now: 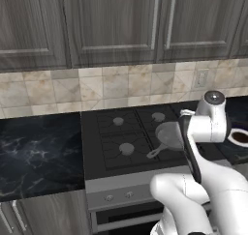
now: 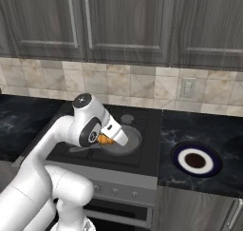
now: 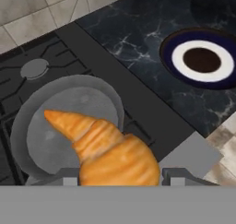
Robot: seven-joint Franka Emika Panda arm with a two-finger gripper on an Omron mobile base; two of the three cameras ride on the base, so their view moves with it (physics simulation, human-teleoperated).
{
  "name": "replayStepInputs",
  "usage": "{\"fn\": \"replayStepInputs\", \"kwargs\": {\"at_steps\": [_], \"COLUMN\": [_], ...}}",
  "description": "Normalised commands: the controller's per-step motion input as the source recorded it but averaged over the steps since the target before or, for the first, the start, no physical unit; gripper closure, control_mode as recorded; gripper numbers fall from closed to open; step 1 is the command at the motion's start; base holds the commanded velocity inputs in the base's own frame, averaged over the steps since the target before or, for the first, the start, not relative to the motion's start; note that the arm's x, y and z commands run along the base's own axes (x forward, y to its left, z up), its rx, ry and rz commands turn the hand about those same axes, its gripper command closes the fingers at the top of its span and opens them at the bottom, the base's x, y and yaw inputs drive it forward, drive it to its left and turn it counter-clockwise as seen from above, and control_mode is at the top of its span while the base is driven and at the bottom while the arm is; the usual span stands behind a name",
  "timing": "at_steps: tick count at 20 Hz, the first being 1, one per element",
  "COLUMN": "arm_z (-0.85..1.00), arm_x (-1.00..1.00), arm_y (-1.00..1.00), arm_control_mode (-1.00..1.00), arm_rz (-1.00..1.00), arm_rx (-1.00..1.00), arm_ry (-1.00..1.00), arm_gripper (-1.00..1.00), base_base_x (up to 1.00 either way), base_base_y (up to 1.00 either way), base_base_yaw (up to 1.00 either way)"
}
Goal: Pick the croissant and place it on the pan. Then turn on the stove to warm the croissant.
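Fingers (image 3: 119,181) clamp the golden crescent croissant (image 3: 103,149) above the round grey metal pan's (image 3: 27,112) near rim; released here, it could tumble onto the black stove (image 3: 138,112)

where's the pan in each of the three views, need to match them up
Left base view: the pan sits right of centre on the stove's front right burner, partly behind the arm.
Right base view: the pan is just left of centre, beside the croissant.
Hand view: the pan is lower left, under the croissant.
Shared landmark: the dark plate with a white ring on the counter.
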Motion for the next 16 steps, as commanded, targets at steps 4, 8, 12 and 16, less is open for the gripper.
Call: {"fn": "replayStepInputs", "kwargs": {"at_steps": [4,8,12,16], "arm_z": [-0.14,-0.13,-0.07,-0.10], "arm_x": [0.28,0.27,0.24,0.15], "arm_y": [0.00,0.00,0.00,0.00], "arm_control_mode": [-1.00,-1.00,-1.00,-1.00], "arm_rz": [0.01,0.01,0.00,0.00], "arm_rx": [0.14,0.11,0.03,0.00], "arm_ry": [0.00,0.01,0.03,-0.01], "arm_gripper": [1.00,1.00,1.00,1.00], "base_base_x": [0.00,0.00,0.00,0.00], "base_base_y": [0.00,0.00,0.00,0.00], "base_base_yaw": [0.00,0.00,0.00,0.00]}}
